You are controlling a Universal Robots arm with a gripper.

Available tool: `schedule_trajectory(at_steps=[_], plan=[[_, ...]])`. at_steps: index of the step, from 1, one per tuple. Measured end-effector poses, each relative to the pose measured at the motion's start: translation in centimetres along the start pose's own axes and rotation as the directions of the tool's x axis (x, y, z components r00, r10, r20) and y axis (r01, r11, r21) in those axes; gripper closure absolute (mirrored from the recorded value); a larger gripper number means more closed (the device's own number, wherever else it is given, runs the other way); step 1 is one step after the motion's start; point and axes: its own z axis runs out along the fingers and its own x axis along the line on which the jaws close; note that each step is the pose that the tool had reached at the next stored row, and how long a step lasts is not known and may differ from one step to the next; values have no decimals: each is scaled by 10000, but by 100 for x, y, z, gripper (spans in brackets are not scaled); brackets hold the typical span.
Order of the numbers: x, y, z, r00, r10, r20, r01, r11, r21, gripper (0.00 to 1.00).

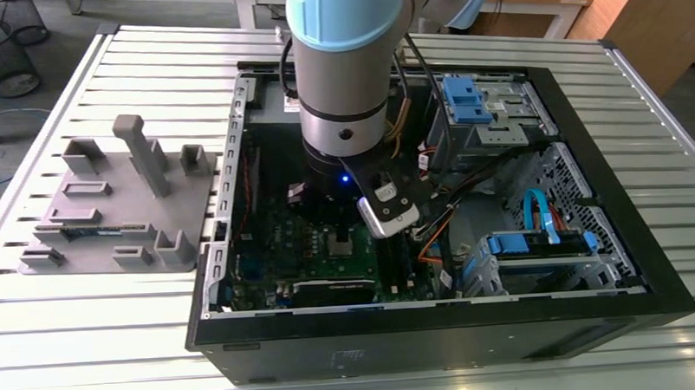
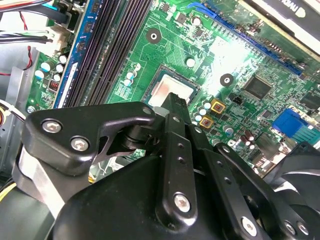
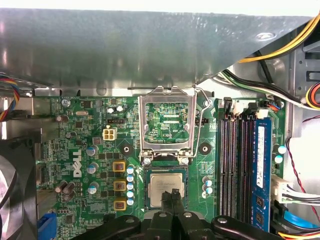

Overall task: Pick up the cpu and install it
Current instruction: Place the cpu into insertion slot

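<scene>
The cpu, a small square chip with a dull silvery top, lies flat in the socket of the green motherboard. It shows again in the second wrist view as a pale square. My gripper hovers just over the chip's near edge, its two black fingers pressed together and nothing between them. In the second wrist view the fingertip ends right at the chip's edge. The socket's metal load frame stands flipped open beyond the chip. In the exterior view my arm reaches down into the open computer case.
Black memory slots and a blue memory module run beside the socket. Cable bundles hang by the case wall. A black fan sits on the other side. A grey block tray lies outside the case at the exterior view's left.
</scene>
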Motion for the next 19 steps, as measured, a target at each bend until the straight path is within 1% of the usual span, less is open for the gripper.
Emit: schedule_trajectory(at_steps=[5, 7, 13, 18, 19], plan=[[-1, -1, -23, 10000, 0, 0, 0, 10000, -1, 89], [-2, -2, -45, 10000, 0, 0, 0, 10000, 0, 89], [-7, -5, -141, 10000, 0, 0, 0, 10000, 0, 89], [-7, -6, -148, 10000, 1, 0, -1, 10000, -6, 89], [-7, -7, -150, 10000, 2, -1, -2, 10000, -61, 89]])
